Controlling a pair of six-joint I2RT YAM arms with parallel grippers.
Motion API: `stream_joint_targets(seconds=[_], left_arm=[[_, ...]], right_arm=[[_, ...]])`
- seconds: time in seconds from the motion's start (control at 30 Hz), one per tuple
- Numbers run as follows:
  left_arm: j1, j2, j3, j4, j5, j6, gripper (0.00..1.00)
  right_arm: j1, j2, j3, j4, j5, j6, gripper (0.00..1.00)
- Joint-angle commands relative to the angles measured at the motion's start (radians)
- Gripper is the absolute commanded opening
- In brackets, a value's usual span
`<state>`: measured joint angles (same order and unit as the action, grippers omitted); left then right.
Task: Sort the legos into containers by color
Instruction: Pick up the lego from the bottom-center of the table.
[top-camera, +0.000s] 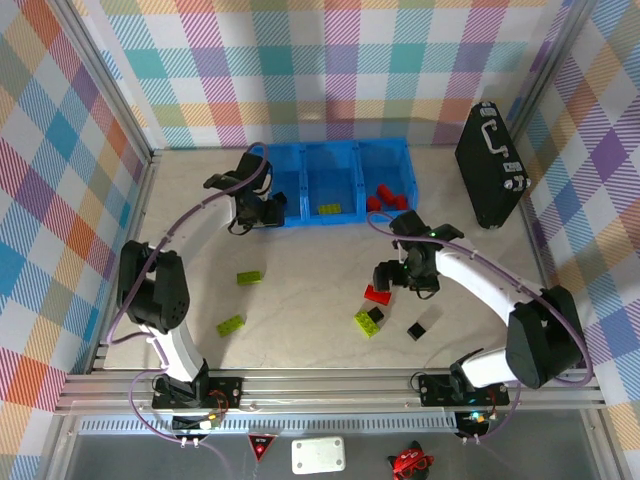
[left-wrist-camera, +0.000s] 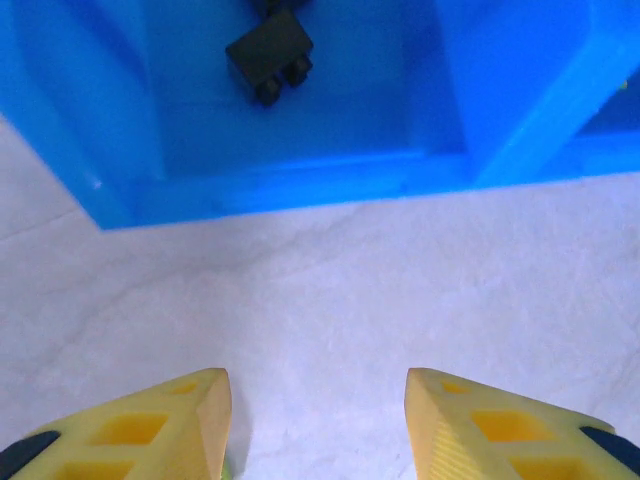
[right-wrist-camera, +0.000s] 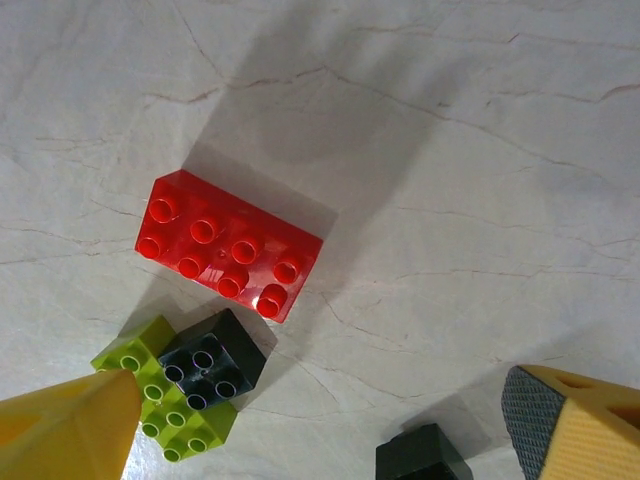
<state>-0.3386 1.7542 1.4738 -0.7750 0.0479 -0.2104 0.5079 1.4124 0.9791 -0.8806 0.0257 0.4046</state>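
The blue bin (top-camera: 300, 150) has three containers side by side. The left one holds a black lego (left-wrist-camera: 270, 55), the middle one a lime-green lego (top-camera: 330, 209), the right one red legos (top-camera: 385, 195). My left gripper (top-camera: 255, 215) (left-wrist-camera: 317, 410) is open over bare table just in front of the bin's left compartment, with nothing between its fingers. My right gripper (top-camera: 405, 278) (right-wrist-camera: 320, 420) is open above a red lego (right-wrist-camera: 230, 245) (top-camera: 378, 294). Beside that lies a black lego (right-wrist-camera: 212, 360) right next to a lime-green lego (right-wrist-camera: 165, 405) (top-camera: 368, 320). Another black lego (right-wrist-camera: 425, 460) (top-camera: 416, 330) lies close by.
Two lime-green legos (top-camera: 250, 277) (top-camera: 231, 324) lie loose on the left half of the table. A black hard case (top-camera: 490, 165) stands at the back right. Checked walls enclose the table on three sides.
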Motion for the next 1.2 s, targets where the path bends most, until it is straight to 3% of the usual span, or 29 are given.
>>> stream_joint_targets(seconds=[0.0,0.17,0.43,0.53,0.77,1.17], left_arm=[[0.006,-0.065,-0.022,-0.088,0.027,0.074,0.5],[0.006,-0.135,-0.058,-0.145,0.008,0.129,0.51],[0.004,-0.241,-0.166,-0.119,-0.089,0.178,0.52],[0.004,-0.265,-0.226,-0.07,-0.106,0.196,0.51],[0.004,-0.33,-0.286,0.042,0.022,0.21,0.51],[0.006,-0.39,-0.318,0.095,0.099,0.218,0.51]], right_arm=[[0.023,0.033,0.044,0.01,0.005,0.108,0.94],[0.032,0.044,0.021,0.108,-0.074,0.32,0.95],[0.061,0.137,0.117,-0.103,0.102,0.688,0.96],[0.081,0.189,0.158,-0.122,0.097,0.681,0.96],[0.144,0.285,0.207,-0.077,0.056,0.655,0.95],[0.158,0.336,0.138,0.064,0.002,0.561,0.92]])
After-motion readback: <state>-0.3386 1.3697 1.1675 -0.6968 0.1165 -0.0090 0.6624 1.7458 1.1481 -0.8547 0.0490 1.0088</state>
